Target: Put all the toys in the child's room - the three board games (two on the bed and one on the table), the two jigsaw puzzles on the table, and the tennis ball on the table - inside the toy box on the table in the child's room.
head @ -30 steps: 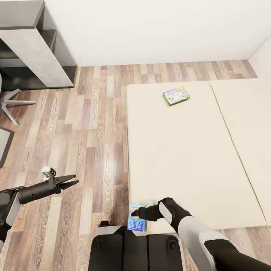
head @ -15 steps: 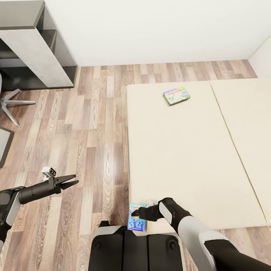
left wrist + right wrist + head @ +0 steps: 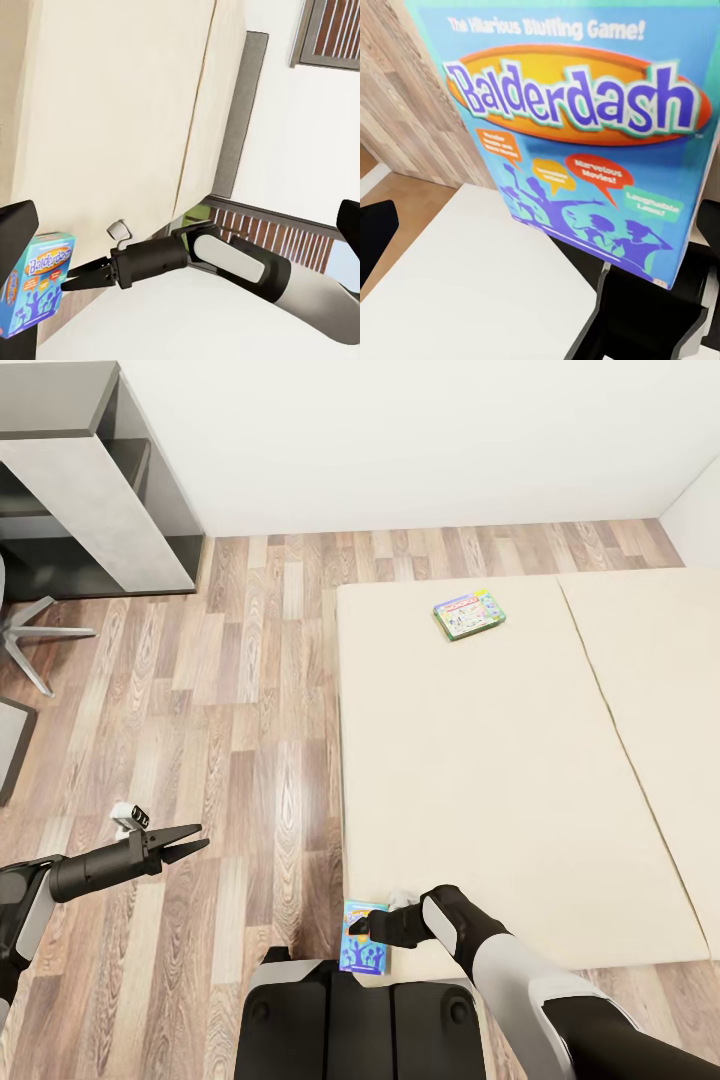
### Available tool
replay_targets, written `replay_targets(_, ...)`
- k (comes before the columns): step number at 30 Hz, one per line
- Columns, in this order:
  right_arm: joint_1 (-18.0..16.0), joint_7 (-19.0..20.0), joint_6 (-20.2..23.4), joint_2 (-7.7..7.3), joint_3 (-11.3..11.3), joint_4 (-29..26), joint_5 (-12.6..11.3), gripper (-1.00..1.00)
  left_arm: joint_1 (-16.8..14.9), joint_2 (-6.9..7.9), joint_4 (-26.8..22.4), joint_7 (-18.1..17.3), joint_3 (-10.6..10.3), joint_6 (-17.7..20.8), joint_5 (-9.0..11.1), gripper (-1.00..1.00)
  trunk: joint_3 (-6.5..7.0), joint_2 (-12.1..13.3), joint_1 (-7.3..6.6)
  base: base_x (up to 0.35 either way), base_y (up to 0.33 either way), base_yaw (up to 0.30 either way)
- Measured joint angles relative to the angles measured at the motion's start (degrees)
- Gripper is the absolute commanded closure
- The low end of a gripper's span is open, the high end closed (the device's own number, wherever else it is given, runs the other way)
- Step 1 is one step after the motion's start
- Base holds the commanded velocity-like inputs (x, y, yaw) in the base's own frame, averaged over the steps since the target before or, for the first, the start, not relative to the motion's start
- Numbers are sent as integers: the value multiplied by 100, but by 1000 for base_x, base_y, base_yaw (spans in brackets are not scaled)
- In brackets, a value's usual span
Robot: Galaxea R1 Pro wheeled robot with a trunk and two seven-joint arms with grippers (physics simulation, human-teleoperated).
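A blue Balderdash board game (image 3: 366,943) hangs tilted off the bed's near left corner, above my base. My right gripper (image 3: 357,927) reaches across it and appears shut on it. The box (image 3: 585,127) looms very close in the right wrist view and both fingers show at the edges of that view. In the left wrist view the right gripper (image 3: 69,284) meets the edge of the box (image 3: 34,289). A second, green-edged board game (image 3: 468,614) lies flat on the cream bed (image 3: 500,780) near its far side. My left gripper (image 3: 200,840) hovers open over the wood floor, holding nothing.
A grey desk unit (image 3: 90,470) stands at the back left against the white wall. A chair's star base (image 3: 30,635) rests on the floor beside it. My black base (image 3: 360,1020) sits right at the bed's corner. Wood floor (image 3: 250,690) stretches between desk and bed.
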Motion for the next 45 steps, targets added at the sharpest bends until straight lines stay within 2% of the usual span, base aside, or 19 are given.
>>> replay_targets(45,0,0,0,0,0,0,-3,-100,0,0,0,1,0,-1,0,-100,0,0,0,0,14,0)
